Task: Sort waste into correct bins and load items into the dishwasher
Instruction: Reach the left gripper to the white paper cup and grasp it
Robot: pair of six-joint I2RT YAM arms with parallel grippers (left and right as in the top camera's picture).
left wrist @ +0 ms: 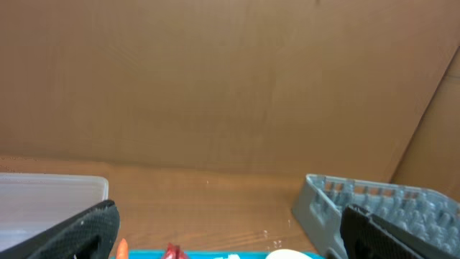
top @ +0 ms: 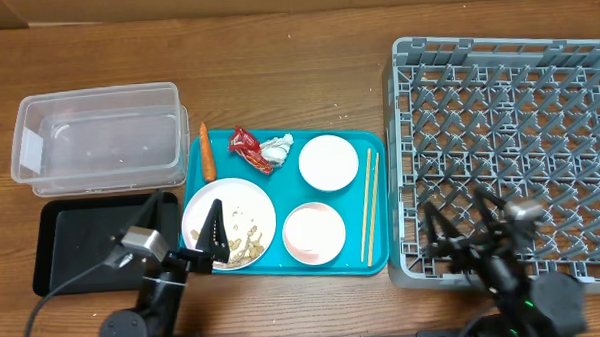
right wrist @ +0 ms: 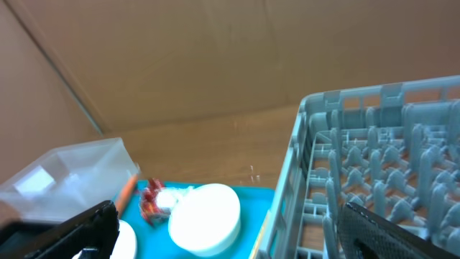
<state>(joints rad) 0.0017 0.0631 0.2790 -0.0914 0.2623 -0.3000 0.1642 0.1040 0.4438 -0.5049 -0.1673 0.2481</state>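
On the teal tray (top: 378, 256) lie an orange carrot (top: 206, 152), a red wrapper (top: 246, 148), a white tissue (top: 276, 147), a white bowl (top: 328, 163), a pale pink bowl (top: 313, 232), two chopsticks (top: 369, 206) and a white plate (top: 229, 216) with rice bits (top: 245, 245). My left gripper (top: 187, 220) is open, one finger above the plate's left part, the other over the black tray (top: 77, 241). My right gripper (top: 465, 218) is open above the grey rack's (top: 509, 131) front left part. The clear tub (top: 99, 135) stands at the far left.
The left wrist view shows the carrot (left wrist: 122, 250), wrapper (left wrist: 172, 251), tub (left wrist: 50, 198) and rack (left wrist: 374, 205) low in frame under a brown cardboard wall. In the right wrist view the white bowl (right wrist: 205, 216) sits just left of the rack wall (right wrist: 287, 194).
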